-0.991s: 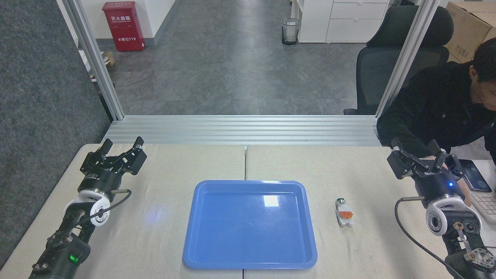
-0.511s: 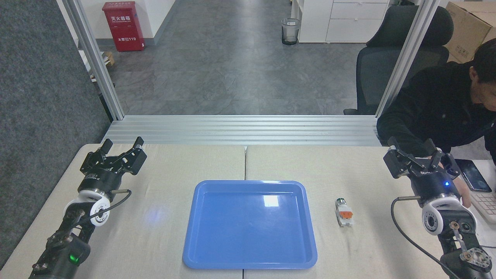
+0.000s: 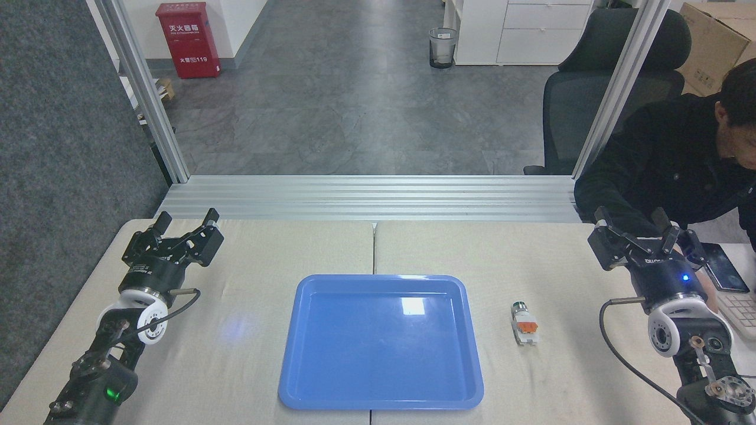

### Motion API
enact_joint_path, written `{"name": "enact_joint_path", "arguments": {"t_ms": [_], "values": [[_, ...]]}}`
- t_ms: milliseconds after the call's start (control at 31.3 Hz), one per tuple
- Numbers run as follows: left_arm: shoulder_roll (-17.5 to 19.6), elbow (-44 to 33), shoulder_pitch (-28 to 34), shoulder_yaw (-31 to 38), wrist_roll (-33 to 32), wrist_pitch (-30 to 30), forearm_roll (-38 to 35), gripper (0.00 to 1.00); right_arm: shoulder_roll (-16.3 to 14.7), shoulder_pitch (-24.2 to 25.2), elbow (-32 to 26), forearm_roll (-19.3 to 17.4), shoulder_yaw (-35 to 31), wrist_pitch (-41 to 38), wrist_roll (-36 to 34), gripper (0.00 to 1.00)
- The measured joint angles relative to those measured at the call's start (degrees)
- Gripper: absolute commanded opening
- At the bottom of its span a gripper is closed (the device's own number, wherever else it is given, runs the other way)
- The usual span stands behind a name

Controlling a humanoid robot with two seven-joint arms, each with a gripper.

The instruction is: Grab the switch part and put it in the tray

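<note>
Beige worktop (image 3: 248,354) fronting an aluminium frame and a grey office floor; both arms rest at its outer edges. Switch part (image 3: 524,323) lies flat on the bare worktop just right of the tray (image 3: 381,401), apart from its rim, long axis running roughly away from the viewer, dark green cap at the far end, white-grey body at the near end. Right gripper (image 3: 635,231) stands to the right of and beyond the switch part, fingers spread and empty, and is clearly the nearer of the two; the reach would run leftward and toward the viewer over open worktop, with nothing lying between. Left gripper (image 3: 184,222), likewise spread and empty, sits across the tray, well apart from the part. Tray interior holds nothing. Beyond the right arm a seated person in dark clothing (image 3: 667,159) leans over a phone (image 3: 723,268) and keyboard (image 3: 741,310) at the worktop's right edge, close behind the right gripper: a possible hazard to any backward swing.
</note>
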Motion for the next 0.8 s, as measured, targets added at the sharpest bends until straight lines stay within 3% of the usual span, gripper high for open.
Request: {"name": "enact_joint_path", "arguments": {"t_ms": [416, 799], "values": [[0.0, 0.0, 0.0, 0.0, 0.0, 0.0, 0.0, 1.00, 0.2, -1.0, 1.8, 2.8, 1.3, 1.2, -0.1, 0.98], [0.0, 0.0, 0.0, 0.0, 0.0, 0.0, 0.0, 1.00, 4.9, 1.4, 4.6, 4.6, 4.8, 3.6, -0.3, 0.98]]}}
